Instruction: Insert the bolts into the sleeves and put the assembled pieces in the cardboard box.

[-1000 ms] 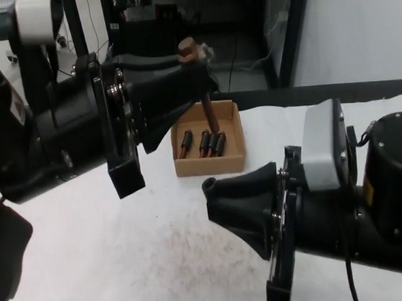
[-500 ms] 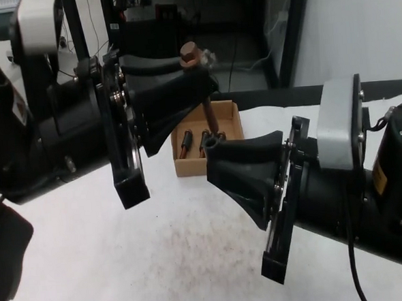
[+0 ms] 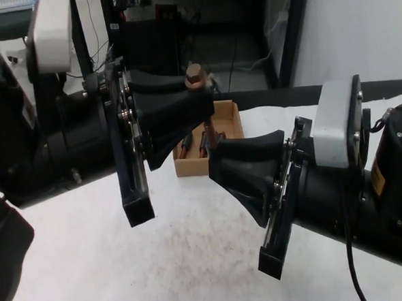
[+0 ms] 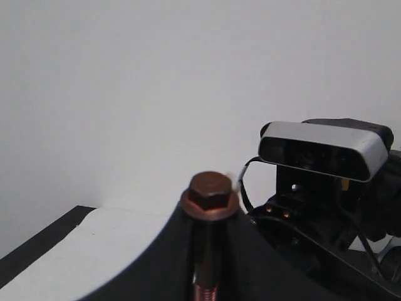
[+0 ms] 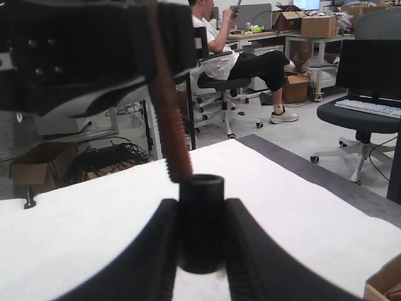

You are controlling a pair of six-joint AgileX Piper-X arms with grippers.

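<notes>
The bolt (image 4: 209, 195), clamped head-up in the left gripper (image 3: 199, 103), is held nearly upright, its threaded tip just above the rim of the upright sleeve (image 5: 200, 216) clasped by the right gripper (image 3: 216, 155) over the worktop (image 3: 193, 250).

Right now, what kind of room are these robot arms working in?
Probably a robotics lab set up inside an open office. The white-covered bench stands near a swivel chair, a desk with a keyboard, and loose cables on the floor.

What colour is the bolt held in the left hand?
The bolt is copper-brown, seen best in the left wrist view.
</notes>
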